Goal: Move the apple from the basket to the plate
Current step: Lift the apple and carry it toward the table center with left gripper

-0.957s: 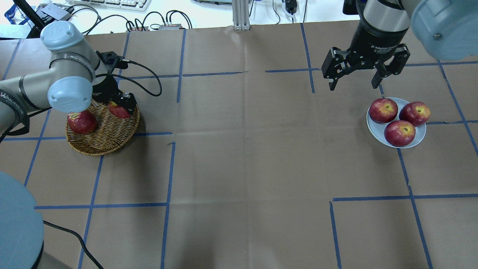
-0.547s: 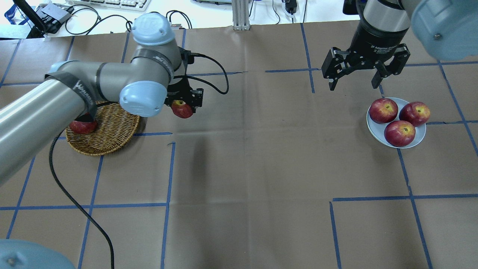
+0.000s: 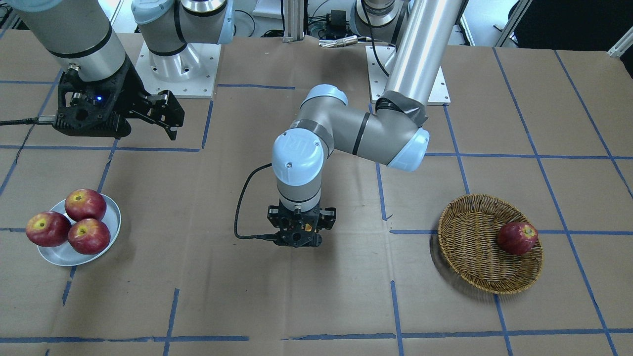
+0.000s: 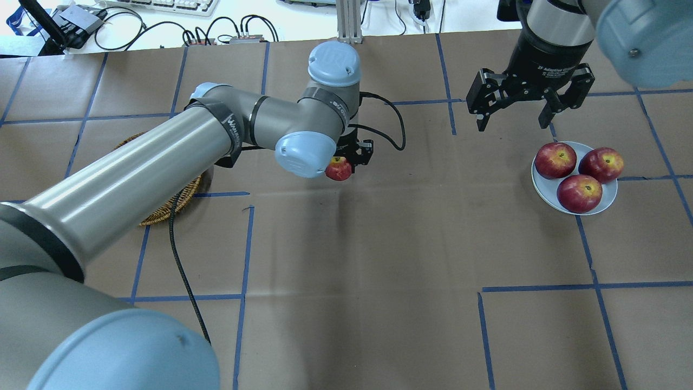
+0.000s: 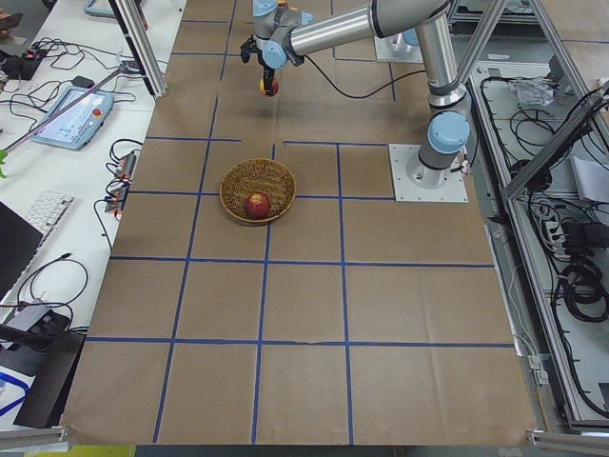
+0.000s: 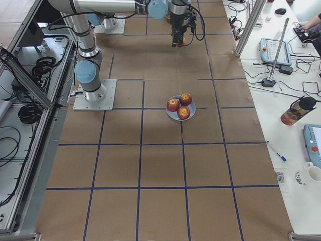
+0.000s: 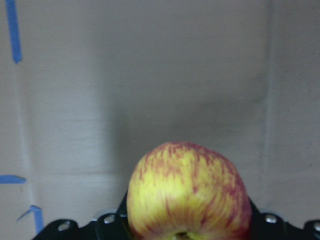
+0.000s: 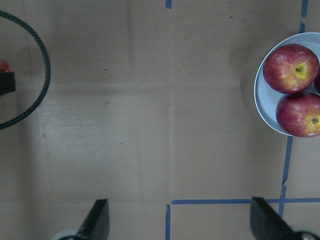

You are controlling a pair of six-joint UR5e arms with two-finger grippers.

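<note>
My left gripper point(image 4: 346, 161) is shut on the apple point(image 4: 339, 169), pinkish-red streaked with yellow, and holds it above the table's middle, well right of the basket point(image 3: 474, 217). The left wrist view shows the apple point(image 7: 187, 192) between the jaws over bare brown paper. The basket point(image 4: 181, 199) is mostly hidden under my left arm in the overhead view. The plate point(image 4: 607, 198) lies at the right and carries three red apples point(image 4: 579, 193). My right gripper point(image 4: 511, 127) is open and empty, hovering just behind and left of the plate.
One dark red apple point(image 3: 517, 238) lies in the basket. A black cable point(image 4: 178, 260) trails from my left arm across the table. Blue tape lines mark a grid on the brown paper. My left arm stretches over the left half of the table.
My left gripper lifted the apple out of the basket and carried it right, toward the table's middle. The right arm has not moved.
</note>
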